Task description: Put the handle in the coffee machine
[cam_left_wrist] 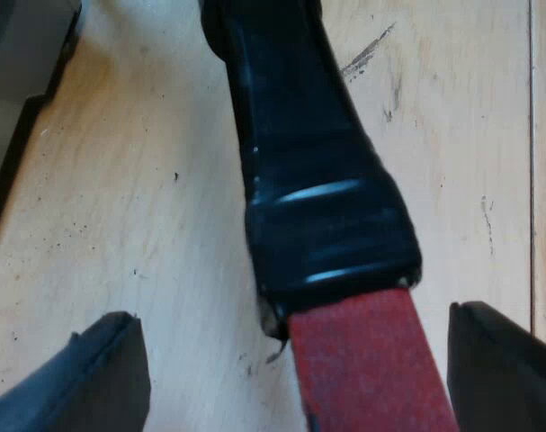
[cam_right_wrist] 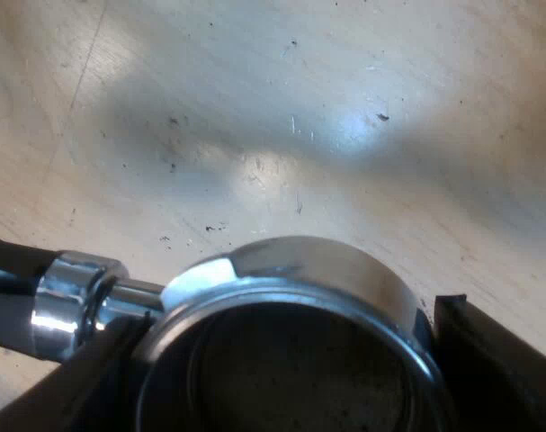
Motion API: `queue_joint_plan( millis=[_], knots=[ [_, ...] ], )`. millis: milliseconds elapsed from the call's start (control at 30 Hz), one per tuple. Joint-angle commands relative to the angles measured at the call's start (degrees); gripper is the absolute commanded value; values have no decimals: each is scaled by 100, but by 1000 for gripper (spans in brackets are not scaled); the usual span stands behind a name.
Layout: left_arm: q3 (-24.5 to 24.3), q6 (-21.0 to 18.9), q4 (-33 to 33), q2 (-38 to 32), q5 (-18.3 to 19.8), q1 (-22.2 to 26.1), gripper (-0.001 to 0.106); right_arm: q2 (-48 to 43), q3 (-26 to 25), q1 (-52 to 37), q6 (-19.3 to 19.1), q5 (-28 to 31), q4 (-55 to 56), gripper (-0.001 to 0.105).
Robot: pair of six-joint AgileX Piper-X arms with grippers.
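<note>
The left jaws stand wide apart, one on each side of the red end [cam_left_wrist: 367, 369] of the dark handle [cam_left_wrist: 299, 162] — not touching it. The right jaws are clamped on the holder [cam_right_wrist: 290, 288], at its round metal cup. The holder is just over the wooden desk [cam_right_wrist: 299, 108] — touching or not, I cannot tell.

Metal holder [cam_right_wrist: 290, 274], round basket facing up, glossy dark handle [cam_left_wrist: 299, 171] ending in red, over pale wooden tabletop [cam_right_wrist: 281, 108]
</note>
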Motion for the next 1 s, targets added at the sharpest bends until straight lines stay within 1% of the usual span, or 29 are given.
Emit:
queue_joint_plan(
  millis=[33, 367, 400, 467, 533, 567, 633, 667, 733, 800, 1000],
  knots=[
    [-2, 38, -172, -8, -2, -9, 70, -89, -79, 4, -60, -158, 13, 0],
    [-2, 38, -233, -8, -2, -9, 69, -89, -79, 4, -60, -158, 13, 0],
    [-2, 38, -233, -8, -2, -9, 67, -89, -79, 4, -60, -158, 13, 0],
    [-2, 38, -233, -8, -2, -9, 59, -89, -79, 4, -14, -158, 13, 0],
    [-2, 38, -233, -8, -2, -9, 45, -89, -79, 4, -14, -158, 13, 0],
    [-2, 38, -233, -8, -2, -9, 41, -89, -79, 4, -2, -158, 13, 0],
    [-2, 38, -233, -8, -2, -9, 26, -89, -79, 4, 8, -158, 13, 0],
    [-2, 38, -233, -8, -2, -9, 23, -89, -79, 4, 22, -158, 13, 0],
    [-2, 38, -233, -8, -2, -9, 8, -89, -79, 4, 23, -158, 13, 0],
    [-2, 38, -233, -8, 13, -9, 0, -89, -79, 4, 23, -158, 13, 0],
    [-2, 38, -233, -8, 32, -9, 0, -89, -79, 4, 74, -122, 28, 0]
  ],
)
